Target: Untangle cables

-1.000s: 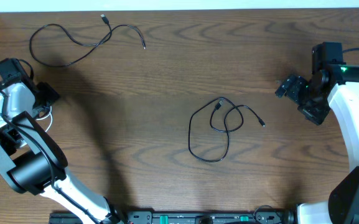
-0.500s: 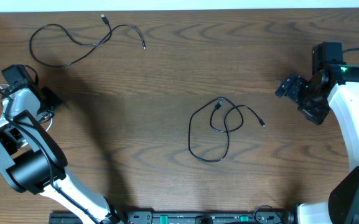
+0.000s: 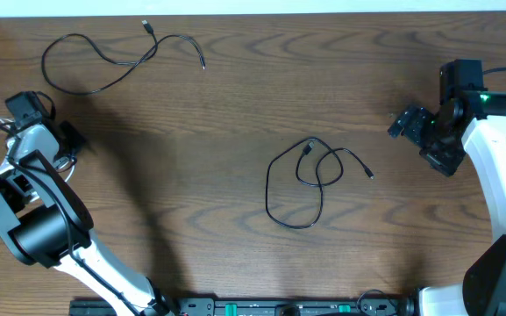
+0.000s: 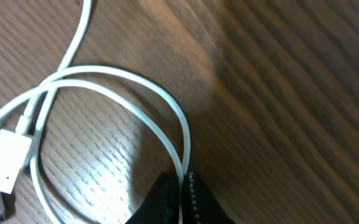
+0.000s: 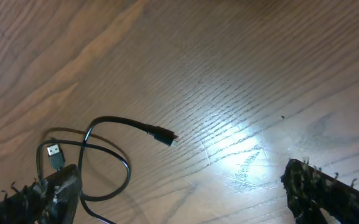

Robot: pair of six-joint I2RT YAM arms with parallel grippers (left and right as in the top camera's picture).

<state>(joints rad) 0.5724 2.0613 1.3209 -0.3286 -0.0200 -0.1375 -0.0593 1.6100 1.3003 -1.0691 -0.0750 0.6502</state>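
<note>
My left gripper (image 4: 182,180) is shut on the white cable (image 4: 104,68), pinching two strands of its loop between the fingertips. The cable's white plug (image 4: 8,162) lies on the wood to the left. In the overhead view this gripper (image 3: 67,140) is at the table's left edge. One black cable (image 3: 103,61) lies spread out at the far left. Another black cable (image 3: 310,180) lies looped in the middle of the table. My right gripper (image 3: 410,123) hovers open to that cable's right, apart from it. In the right wrist view the looped black cable (image 5: 104,155) lies by the left finger (image 5: 55,193).
The wooden table (image 3: 235,105) ends at a white strip along the far edge. My right arm (image 3: 498,167) fills the right side. The left arm's base (image 3: 188,306) stands at the front left.
My left gripper has shifted slightly and gone from open to shut, taking hold of the white cable. The right arm and both black cables have not moved.
</note>
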